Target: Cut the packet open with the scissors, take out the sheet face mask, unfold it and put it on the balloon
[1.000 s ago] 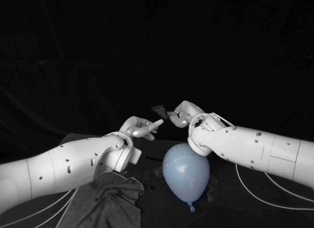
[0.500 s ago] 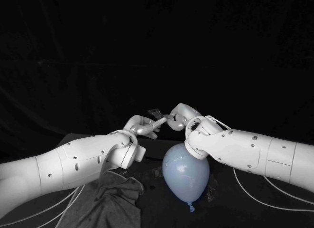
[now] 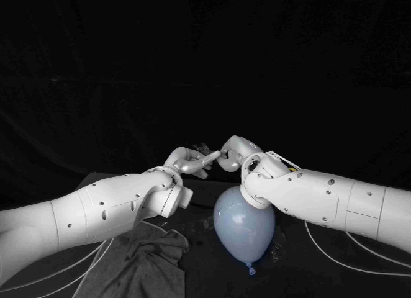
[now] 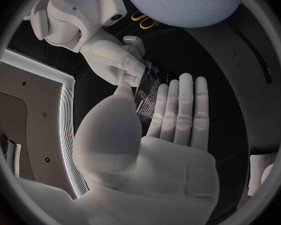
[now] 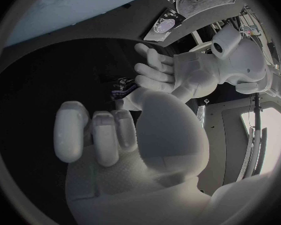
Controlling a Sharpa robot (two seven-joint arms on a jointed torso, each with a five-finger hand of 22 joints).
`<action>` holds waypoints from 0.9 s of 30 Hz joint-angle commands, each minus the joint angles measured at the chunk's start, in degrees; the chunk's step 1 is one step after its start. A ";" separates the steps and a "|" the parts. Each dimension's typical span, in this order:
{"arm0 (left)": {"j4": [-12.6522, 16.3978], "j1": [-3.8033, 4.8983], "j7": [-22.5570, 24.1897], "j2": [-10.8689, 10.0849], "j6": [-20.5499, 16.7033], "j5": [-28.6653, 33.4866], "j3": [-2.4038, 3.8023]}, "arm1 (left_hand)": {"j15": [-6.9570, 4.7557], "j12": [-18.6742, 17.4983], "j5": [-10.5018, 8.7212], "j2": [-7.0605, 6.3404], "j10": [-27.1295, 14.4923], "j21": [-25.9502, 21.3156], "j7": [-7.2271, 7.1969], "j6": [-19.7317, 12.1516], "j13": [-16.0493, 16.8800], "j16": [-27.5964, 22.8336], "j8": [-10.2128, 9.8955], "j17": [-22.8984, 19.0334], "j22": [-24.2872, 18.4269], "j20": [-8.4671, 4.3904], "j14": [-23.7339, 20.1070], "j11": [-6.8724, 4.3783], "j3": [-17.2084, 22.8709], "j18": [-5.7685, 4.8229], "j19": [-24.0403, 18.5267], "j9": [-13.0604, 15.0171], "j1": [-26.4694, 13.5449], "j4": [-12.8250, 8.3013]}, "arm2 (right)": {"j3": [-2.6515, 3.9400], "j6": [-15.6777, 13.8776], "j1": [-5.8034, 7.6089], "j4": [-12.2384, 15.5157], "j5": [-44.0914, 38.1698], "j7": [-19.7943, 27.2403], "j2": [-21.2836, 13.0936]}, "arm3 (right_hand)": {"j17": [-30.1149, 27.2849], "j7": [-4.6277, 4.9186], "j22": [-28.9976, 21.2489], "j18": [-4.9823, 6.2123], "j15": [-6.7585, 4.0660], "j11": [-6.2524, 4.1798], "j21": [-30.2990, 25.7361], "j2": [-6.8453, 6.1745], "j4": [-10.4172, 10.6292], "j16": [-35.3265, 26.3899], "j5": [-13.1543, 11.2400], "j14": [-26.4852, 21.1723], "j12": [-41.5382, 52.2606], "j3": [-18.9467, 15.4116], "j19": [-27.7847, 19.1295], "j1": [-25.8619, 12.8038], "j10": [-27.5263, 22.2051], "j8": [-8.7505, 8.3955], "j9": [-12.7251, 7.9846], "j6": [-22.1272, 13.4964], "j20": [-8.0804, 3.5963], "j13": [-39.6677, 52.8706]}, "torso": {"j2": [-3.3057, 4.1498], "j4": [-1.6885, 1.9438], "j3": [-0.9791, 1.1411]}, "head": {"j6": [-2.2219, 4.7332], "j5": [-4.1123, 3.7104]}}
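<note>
One hand now holds the packet (image 4: 152, 82), at 12 o'clock from the balloon (image 3: 244, 225): my right hand (image 3: 231, 153) pinching, my left hand (image 3: 189, 161) just beside it. Next I can tease out the mask, I judge.

Nothing readable from my end. Packet (image 4: 148, 85), roughly 11 o'clock off balloon (image 3: 244, 226) in head view, has pale print rows on dark face, too tiny to make out. Flat printed piece (image 5: 163, 27): round graphic, letters illegible.
</note>
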 commanded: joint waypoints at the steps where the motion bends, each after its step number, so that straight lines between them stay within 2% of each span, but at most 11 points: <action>1: 0.00 0.14 -2.45 0.44 1.44 -3.04 0.11 | -0.56 0.81 -0.05 0.77 1.45 0.90 -0.54 1.06 0.41 1.23 1.29 0.82 0.44 -0.39 1.27 -0.67 1.00 0.37 0.91 0.43 0.33 -0.11 | 0.05 0.73 -0.05 0.29 -1.81 -0.42 0.19 | 13.62 -0.36 5.56 -0.02 -0.70 -2.94 -0.16 0.78 -3.77 0.23 0.26 5.96 0.33 4.11 0.07 0.02 9.37 1.80 2.90 0.19 -0.29 14.98 | -0.03 -0.01 0.03 | -0.16 0.07; 6: -0.29 0.16 -5.31 0.86 2.01 -5.36 0.11 | -1.36 1.95 -0.10 1.33 3.09 2.37 -1.35 1.80 1.04 3.31 3.17 2.22 1.13 -1.09 2.48 -1.49 1.46 0.33 1.94 1.06 0.21 -0.11 | 0.05 1.03 -0.11 0.56 -1.94 -0.37 0.26 | 13.61 -0.36 5.59 -0.03 -0.70 -2.94 -0.14 0.78 -3.82 0.22 0.27 5.96 0.31 4.21 0.08 -0.05 9.36 1.82 2.91 0.18 -0.29 14.96 | -0.05 -0.05 0.06 | -0.20 0.18; 9: -0.41 0.16 -5.99 1.06 1.97 -5.85 0.10 | -1.41 2.02 -0.10 1.38 3.16 2.49 -1.40 1.81 1.09 3.48 3.33 2.34 1.19 -1.14 2.50 -1.53 1.51 0.31 1.97 1.11 0.21 -0.12 | 0.05 1.25 -0.15 0.72 -2.09 -0.35 0.30 | 13.66 -0.36 5.61 -0.03 -0.69 -2.94 -0.13 0.73 -3.97 0.24 0.31 5.97 0.32 4.39 0.10 -0.14 9.37 1.86 2.91 0.15 -0.28 14.97 | -0.04 -0.06 0.09 | -0.22 0.14; 16: -0.37 0.17 -6.28 1.18 0.95 -6.01 0.10 | -1.69 2.52 -0.10 2.61 3.50 3.24 -1.71 1.61 1.45 4.61 4.42 3.22 1.58 -1.39 2.43 -1.83 3.30 0.26 1.96 1.41 1.45 -0.18 | 0.04 1.72 -0.34 0.93 -2.49 -0.42 0.27 | 13.66 -0.36 5.61 -0.03 -0.69 -2.94 -0.13 0.73 -3.97 0.24 0.31 5.97 0.32 4.39 0.10 -0.14 9.37 1.86 2.91 0.15 -0.28 14.97 | 0.01 -0.04 0.04 | -0.20 0.11; 17: -0.34 0.17 -6.27 1.16 0.83 -5.94 0.10 | -1.74 2.58 -0.10 3.17 3.49 3.42 -1.77 1.46 1.52 4.85 4.63 3.41 1.68 -1.43 2.35 -1.89 4.27 0.25 1.90 1.44 2.05 -0.21 | 0.04 1.75 -0.36 0.91 -2.51 -0.44 0.25 | 13.66 -0.36 5.61 -0.03 -0.69 -2.94 -0.13 0.73 -3.97 0.24 0.31 5.97 0.32 4.39 0.10 -0.14 9.37 1.86 2.91 0.15 -0.28 14.97 | 0.01 -0.02 0.01 | -0.24 0.09; 19: -0.25 0.17 -6.20 1.08 0.57 -5.70 0.10 | -1.75 2.61 -0.10 3.49 3.42 3.55 -1.78 1.30 1.56 5.00 4.77 3.56 1.75 -1.45 2.22 -1.90 4.98 0.24 1.82 1.44 2.32 -0.20 | 0.04 1.80 -0.40 0.87 -2.54 -0.47 0.20 | 13.66 -0.36 5.61 -0.03 -0.69 -2.94 -0.13 0.73 -3.97 0.24 0.31 5.97 0.32 4.39 0.10 -0.14 9.37 1.86 2.91 0.15 -0.28 14.97 | 0.00 0.02 0.01 | -0.25 0.08; 21: -0.13 0.17 -6.04 0.95 0.27 -5.50 0.10 | -1.74 2.67 -0.13 4.78 3.33 3.84 -1.78 1.00 1.66 5.31 5.03 3.85 1.91 -1.48 1.97 -1.89 6.69 0.22 1.60 1.39 1.95 -0.11 | 0.04 1.85 -0.42 0.80 -2.56 -0.52 0.13 | 13.66 -0.36 5.61 -0.03 -0.69 -2.94 -0.13 0.73 -3.97 0.24 0.31 5.97 0.32 4.39 0.10 -0.14 9.37 1.86 2.91 0.15 -0.28 14.97 | 0.00 0.02 0.00 | -0.26 0.10; 24: 0.03 0.17 -5.80 0.73 0.01 -5.34 0.10 | -1.68 2.64 -0.11 5.86 3.11 4.03 -1.73 0.67 1.70 5.43 5.16 4.01 2.01 -1.47 1.68 -1.84 7.93 0.20 1.36 1.30 1.29 -0.17 | 0.04 1.88 -0.44 0.62 -2.57 -0.58 0.05 | 13.77 -0.36 5.62 -0.03 -0.69 -2.94 -0.13 0.66 -4.15 0.28 0.38 6.00 0.35 4.60 0.10 -0.27 9.38 1.91 2.92 0.13 -0.28 14.99 | -0.03 0.01 -0.01 | -0.31 0.06; 26: 0.21 0.17 -5.65 0.55 -0.06 -5.29 0.10 | -1.65 2.57 -0.12 7.47 2.89 4.19 -1.72 0.29 1.72 5.50 5.18 4.13 2.10 -1.45 1.43 -1.82 9.44 0.19 1.12 1.17 1.60 -0.22 | 0.04 1.88 -0.45 0.51 -2.51 -0.61 -0.02 | 13.77 -0.36 5.62 -0.03 -0.69 -2.94 -0.13 0.66 -4.15 0.28 0.38 6.00 0.35 4.60 0.10 -0.27 9.38 1.91 2.92 0.13 -0.28 14.99 | -0.03 0.03 -0.02 | -0.33 0.07; 27: 0.32 0.17 -5.59 0.44 -0.06 -5.28 0.10 | -1.65 2.57 -0.13 7.57 2.87 4.22 -1.72 0.23 1.72 5.51 5.18 4.15 2.12 -1.44 1.39 -1.82 9.61 0.19 1.09 1.15 1.67 -0.23 | 0.04 1.87 -0.46 0.46 -2.48 -0.62 -0.05 | 13.77 -0.36 5.62 -0.03 -0.69 -2.94 -0.13 0.66 -4.15 0.28 0.38 6.00 0.35 4.60 0.10 -0.27 9.38 1.91 2.92 0.13 -0.28 14.99 | -0.01 0.04 -0.01 | -0.34 0.08</action>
